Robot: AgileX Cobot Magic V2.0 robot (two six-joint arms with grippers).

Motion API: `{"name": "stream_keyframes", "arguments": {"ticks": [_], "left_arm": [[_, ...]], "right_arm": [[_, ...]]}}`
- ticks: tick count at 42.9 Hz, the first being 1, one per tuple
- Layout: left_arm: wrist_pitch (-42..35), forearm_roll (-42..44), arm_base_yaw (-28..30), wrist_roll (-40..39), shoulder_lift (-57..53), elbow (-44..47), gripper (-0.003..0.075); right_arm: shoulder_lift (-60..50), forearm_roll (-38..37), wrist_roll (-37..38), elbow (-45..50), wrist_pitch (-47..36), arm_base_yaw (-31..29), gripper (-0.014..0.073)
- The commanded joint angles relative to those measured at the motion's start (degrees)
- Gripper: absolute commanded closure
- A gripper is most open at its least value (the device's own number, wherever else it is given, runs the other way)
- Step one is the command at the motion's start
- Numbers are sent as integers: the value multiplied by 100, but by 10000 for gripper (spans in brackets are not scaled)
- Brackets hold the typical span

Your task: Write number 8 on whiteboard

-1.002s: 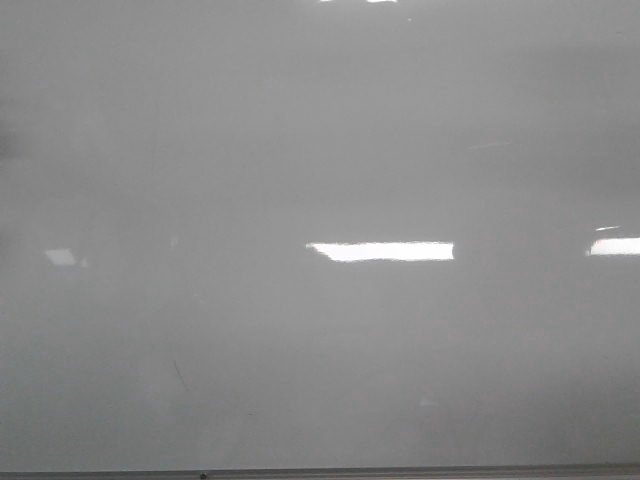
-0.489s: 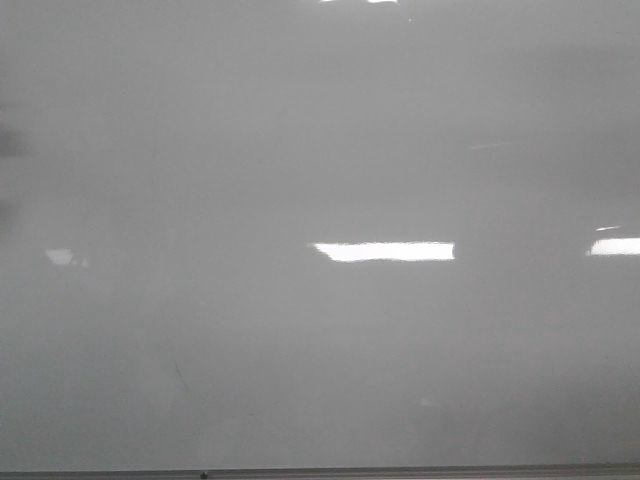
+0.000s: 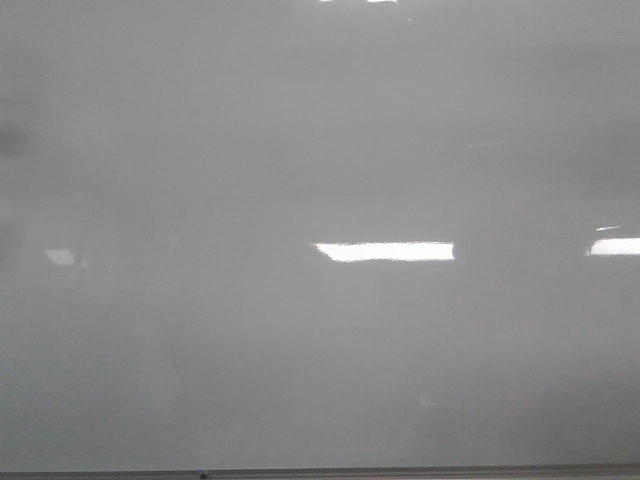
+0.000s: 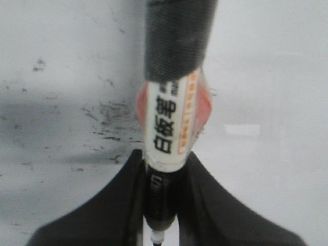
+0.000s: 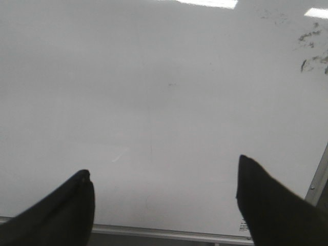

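Note:
The whiteboard (image 3: 320,330) fills the front view, glossy pale grey with bright light reflections. No number 8 shows on it in any view. Neither gripper shows in the front view. In the left wrist view my left gripper (image 4: 164,156) is shut on a whiteboard marker (image 4: 171,123) with a white label and black ends. The marker's tip (image 4: 156,237) sits between the fingers, over the board (image 4: 266,77). In the right wrist view my right gripper (image 5: 163,166) is open and empty above the board (image 5: 154,92), near its edge.
A thin grey metal edge strip (image 3: 400,471) runs along the board's near side and also shows in the right wrist view (image 5: 169,234). Dark smudges (image 4: 110,120) mark the board by the marker, and others (image 5: 312,51) lie far from the right gripper. A faint scratch (image 3: 178,373) shows.
A faint shadow at the board's left edge has shifted slightly. Nothing else has visibly changed.

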Motion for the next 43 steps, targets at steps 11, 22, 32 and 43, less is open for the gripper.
{"name": "stream_keyframes", "arguments": {"ticks": [11,22,32,43], "left_arm": [[2578,-45,-181,1210,-892,-1323,741],[3814,-681,-1151,3022,-870,-1921,741],[4003,-805,-2553,3593,-606,-1945,741],[3950,-793,-3900,4059,-264,-1945,741]], "right_arm": [[273,136,-34,-883,570,26,2],[815,484,-301,-1015,842,72,2],[1375,1064,-1225,-1116,947,665,2],[2038,1507,-2967,-1571,1556,2085,2]]}}
